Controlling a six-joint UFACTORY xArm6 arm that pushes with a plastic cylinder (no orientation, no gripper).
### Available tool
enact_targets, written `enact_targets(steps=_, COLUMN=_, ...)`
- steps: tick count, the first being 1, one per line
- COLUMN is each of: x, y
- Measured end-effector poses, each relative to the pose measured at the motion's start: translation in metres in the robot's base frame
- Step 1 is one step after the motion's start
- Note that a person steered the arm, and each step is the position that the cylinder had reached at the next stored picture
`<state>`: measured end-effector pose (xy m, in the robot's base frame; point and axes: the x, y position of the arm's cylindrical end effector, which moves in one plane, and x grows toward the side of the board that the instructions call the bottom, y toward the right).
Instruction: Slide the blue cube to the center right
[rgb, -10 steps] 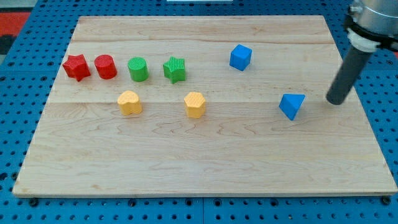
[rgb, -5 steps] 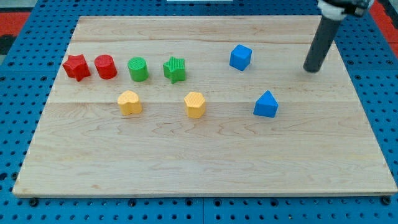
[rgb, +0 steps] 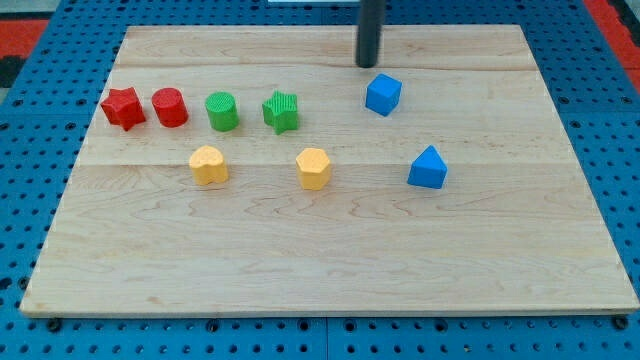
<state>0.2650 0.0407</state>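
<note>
Standing at the far side of the wooden board (rgb: 560, 250), my tip (rgb: 368, 65) grips nothing and sits just beyond the blue cube (rgb: 383, 95), slightly to its left, with a small gap between them. That cube lies right of centre, in the far half. A blue triangular block (rgb: 428, 168) sits nearer and further right. Left of the cube run a green star (rgb: 282, 111), green cylinder (rgb: 221, 111), red cylinder (rgb: 169, 107) and red star (rgb: 122, 108); two yellow blocks (rgb: 209, 165) (rgb: 314, 168) lie nearer.

Bright, even light floods the table (rgb: 330, 260); the blocks cast only faint, short shadows, there's no glare, and focus is crisp right across the view.
</note>
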Motion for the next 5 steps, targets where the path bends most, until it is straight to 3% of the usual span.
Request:
enact_targets(steps=1, x=0.032, y=-0.015)
enact_targets(steps=2, x=0.076, y=0.038)
enact_targets(steps=3, x=0.093, y=0.104)
enact_targets(steps=5, x=0.071, y=0.133)
